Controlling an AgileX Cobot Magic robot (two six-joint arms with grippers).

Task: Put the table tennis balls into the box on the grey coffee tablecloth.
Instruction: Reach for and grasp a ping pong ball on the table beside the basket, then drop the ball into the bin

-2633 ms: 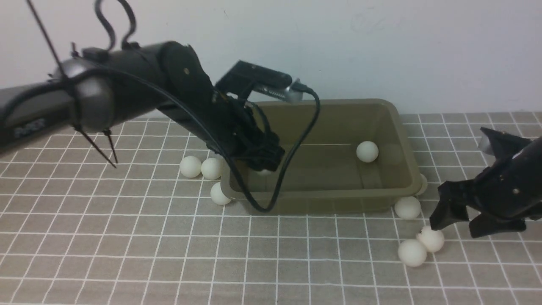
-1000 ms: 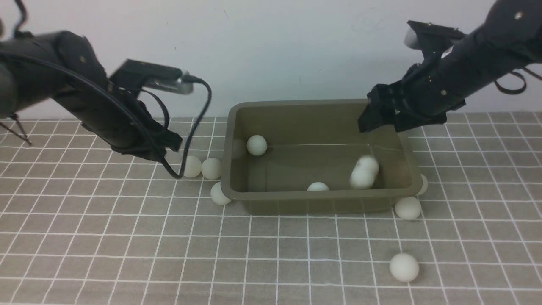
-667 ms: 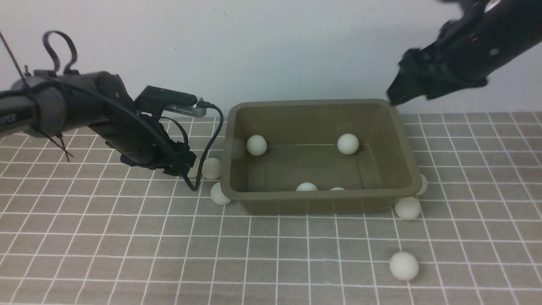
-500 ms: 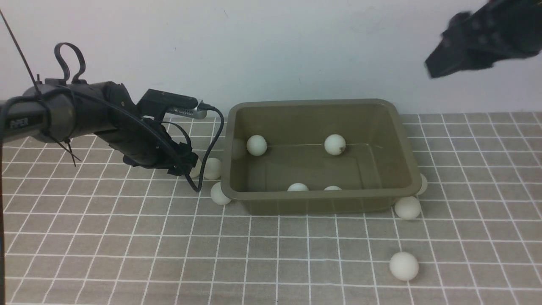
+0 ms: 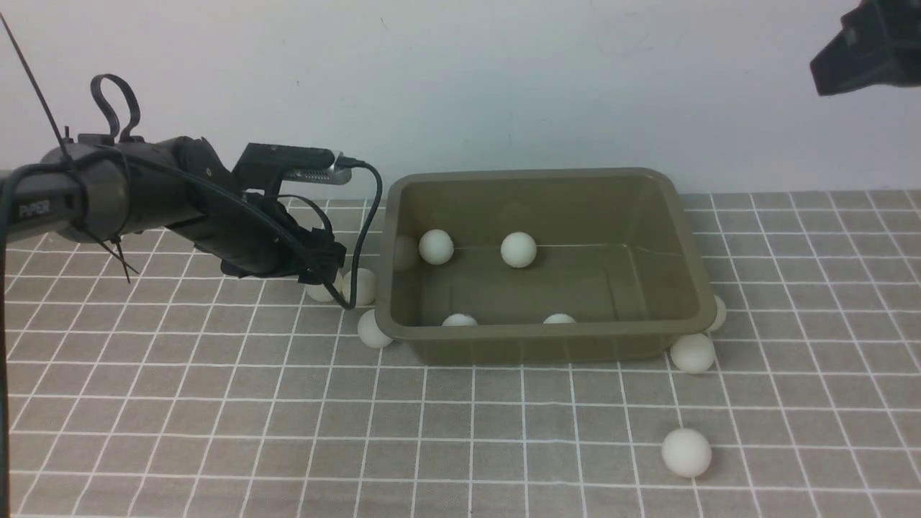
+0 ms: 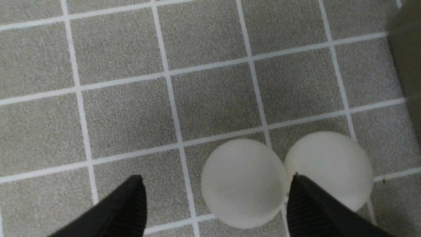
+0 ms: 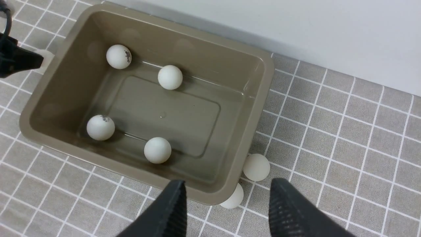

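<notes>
My left gripper (image 6: 216, 180) stands wide around a ball (image 6: 243, 182) on the cloth (image 6: 210, 105) beside the box (image 5: 619, 330). The right gripper (image 7: 227, 182), high up, looks open and empty. Four more lie inside the box.

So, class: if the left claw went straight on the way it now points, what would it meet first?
The left claw would likely first meet the table tennis ball between its open jaws; one finger may clip the neighbouring ball.

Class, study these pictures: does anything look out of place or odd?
Nothing is damaged. The olive-brown plastic tub sits upright, but six small white balls lie outside it on the grey gridded cloth, five close beside it.
</notes>
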